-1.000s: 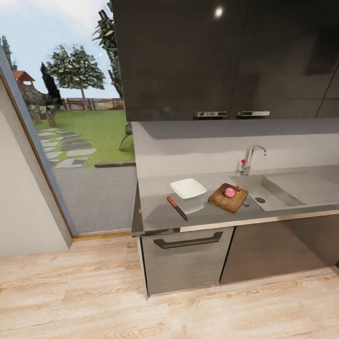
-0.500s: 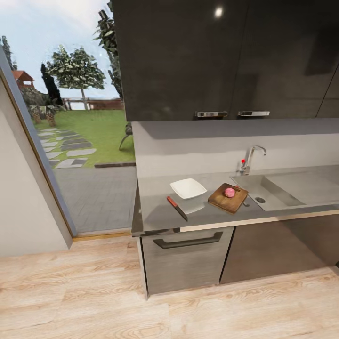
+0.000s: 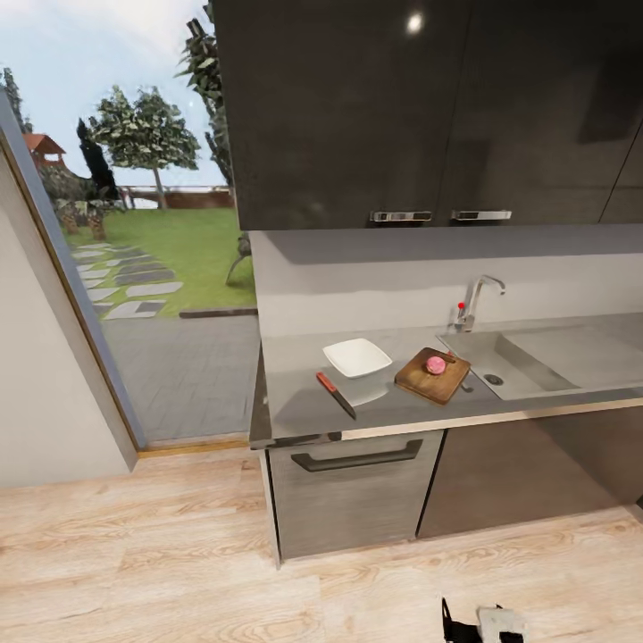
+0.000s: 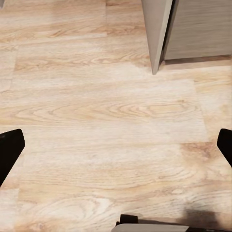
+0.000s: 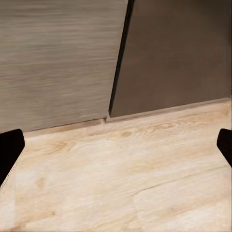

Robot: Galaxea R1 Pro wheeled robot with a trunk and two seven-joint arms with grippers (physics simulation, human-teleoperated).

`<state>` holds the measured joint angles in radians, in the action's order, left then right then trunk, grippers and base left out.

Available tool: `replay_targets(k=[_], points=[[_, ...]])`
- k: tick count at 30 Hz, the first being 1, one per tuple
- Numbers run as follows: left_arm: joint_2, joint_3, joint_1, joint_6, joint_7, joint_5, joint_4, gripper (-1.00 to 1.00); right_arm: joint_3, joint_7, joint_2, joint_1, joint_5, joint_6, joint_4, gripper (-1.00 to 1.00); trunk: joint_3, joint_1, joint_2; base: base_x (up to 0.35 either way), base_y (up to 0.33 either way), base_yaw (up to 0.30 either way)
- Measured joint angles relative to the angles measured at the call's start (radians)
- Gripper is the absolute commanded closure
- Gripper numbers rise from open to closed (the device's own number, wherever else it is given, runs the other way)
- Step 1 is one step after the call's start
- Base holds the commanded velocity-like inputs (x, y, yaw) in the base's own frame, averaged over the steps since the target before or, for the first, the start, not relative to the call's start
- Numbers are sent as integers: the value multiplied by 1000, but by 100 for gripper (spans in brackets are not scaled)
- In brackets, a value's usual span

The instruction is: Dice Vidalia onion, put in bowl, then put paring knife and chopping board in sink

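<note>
Onion (image 3: 436, 364) already sat on the board (image 3: 433, 375) by the sink (image 3: 500, 362); knife (image 3: 336, 395) lay near the bowl (image 3: 357, 357), apart from it. Both claws hung wide open, empty, over the floor (image 4: 111, 121). I judged dicing was next: roll in, grasp the knife.

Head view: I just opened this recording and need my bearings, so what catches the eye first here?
A pink onion sits on the dark wooden chopping board on the grey countertop, just beside the steel sink. Left of the board stands a white bowl, with the red-handled paring knife lying in front of it. Further left, a big glass opening shows a green garden.
</note>
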<state>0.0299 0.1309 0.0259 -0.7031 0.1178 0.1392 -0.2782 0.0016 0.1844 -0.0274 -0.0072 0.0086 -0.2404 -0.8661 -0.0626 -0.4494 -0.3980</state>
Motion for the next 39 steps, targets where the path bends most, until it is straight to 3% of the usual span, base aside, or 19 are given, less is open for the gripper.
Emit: replay_targets(k=[10,12,15,19,26,31,32,39], points=[[0,-1,0,1,0,0,2,-100,0,16,0,0,11,301,-412,-100,0,0,0,0,0,0],[0,-1,0,1,0,0,8,-100,1,25,5,-1,79,419,-549,-100,0,0,0,0,0,0],[0,-1,0,1,0,0,13,-100,0,29,10,-3,130,471,-627,-100,0,0,0,0,0,0],[0,-1,0,1,0,0,15,-100,1,31,20,-30,144,522,-676,-100,0,0,0,0,0,0],[0,0,0,1,0,1,15,-100,3,32,32,-170,147,649,-699,-100,0,0,0,0,0,0],[0,-1,0,1,0,1,16,-100,6,31,77,-264,148,728,-700,-100,0,0,0,0,31,0],[0,-1,0,1,0,2,18,-100,7,30,97,-308,148,756,-701,-100,0,0,0,0,163,0],[0,-2,0,1,0,2,22,-100,19,26,110,-356,145,779,-701,-100,0,0,0,0,260,0]])
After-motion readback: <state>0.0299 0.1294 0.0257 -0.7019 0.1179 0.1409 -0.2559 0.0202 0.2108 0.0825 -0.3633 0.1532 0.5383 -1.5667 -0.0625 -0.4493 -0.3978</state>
